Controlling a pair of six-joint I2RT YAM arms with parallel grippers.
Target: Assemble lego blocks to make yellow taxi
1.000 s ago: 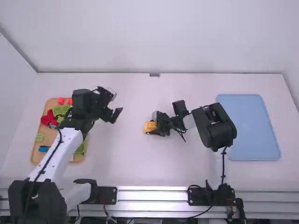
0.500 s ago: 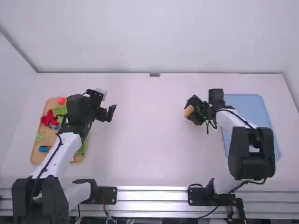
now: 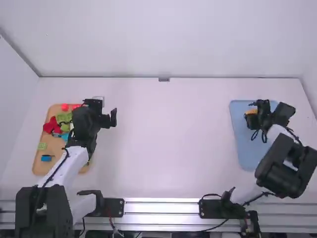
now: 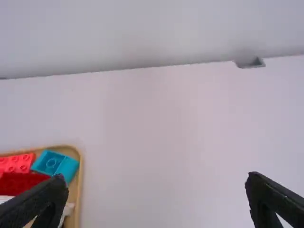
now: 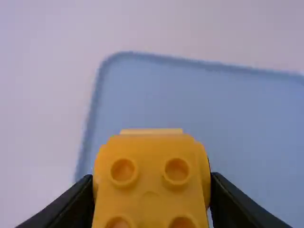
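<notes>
Here, yellow block [image 5: 151,199]: studs facing wrist camera, long axis unclear
Right pincer [image 3: 252,114]: holding block above blue tray [image 3: 250,153]
Left pincer [image 3: 107,108]: wide

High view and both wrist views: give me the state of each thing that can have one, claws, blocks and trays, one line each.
Left claw: open, nothing between its fingers.
Right claw: closed on the yellow block.
Yellow block: held, over the blue tray; not touching it.
Blue tray: flat on the table.
Wooden tray: loaded with blocks.
Teal block: unheld, in the wooden tray.
</notes>
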